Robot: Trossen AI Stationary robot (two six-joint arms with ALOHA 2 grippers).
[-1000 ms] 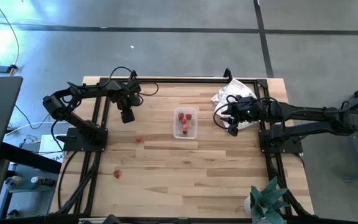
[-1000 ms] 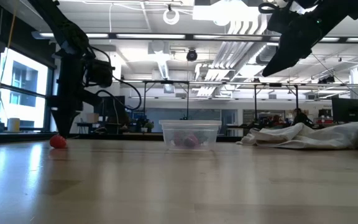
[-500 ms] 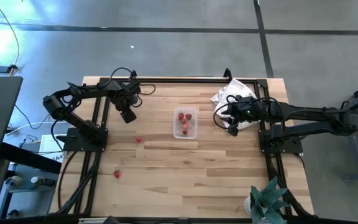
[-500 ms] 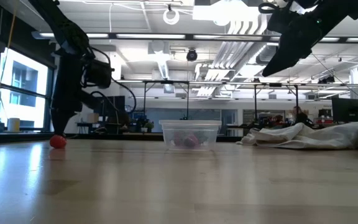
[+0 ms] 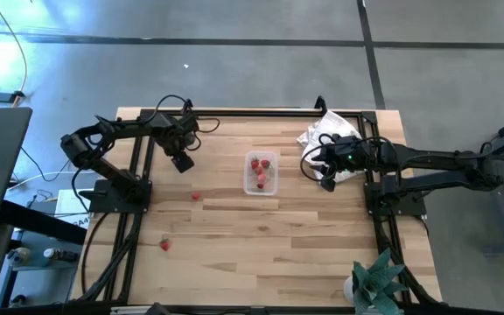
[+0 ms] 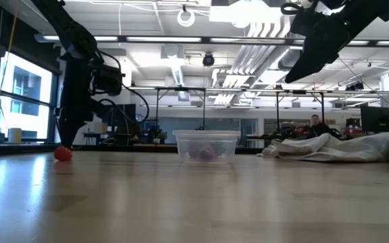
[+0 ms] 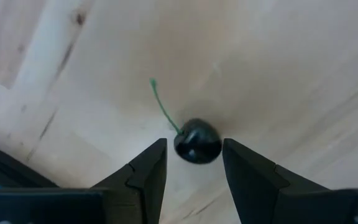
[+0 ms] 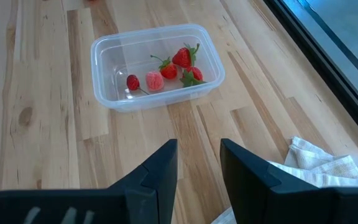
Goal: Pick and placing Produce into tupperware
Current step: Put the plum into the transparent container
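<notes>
While the wooden desk (image 5: 261, 236) fills most of the high view, the white cloth (image 5: 326, 131) lies crumpled at about two o'clock from its centre. The tupperware (image 5: 260, 173) sits near the middle, holding red produce (image 8: 180, 58), several strawberry-like pieces and one small dark-red piece. The right gripper (image 5: 324, 172) hangs above the desk at three o'clock of the tub, just beside the cloth, its fingers (image 8: 156, 171) parted and grasping nothing. The left gripper (image 5: 182, 162) is at nine o'clock of the tub, its fingers (image 7: 145, 174) spread to either side of a dark cherry (image 7: 197, 141) with a green stem; whether they touch it I cannot tell. Two loose red pieces (image 5: 196, 197) lie at about eight o'clock of the tub, the farther one (image 5: 164, 245) well apart.
</notes>
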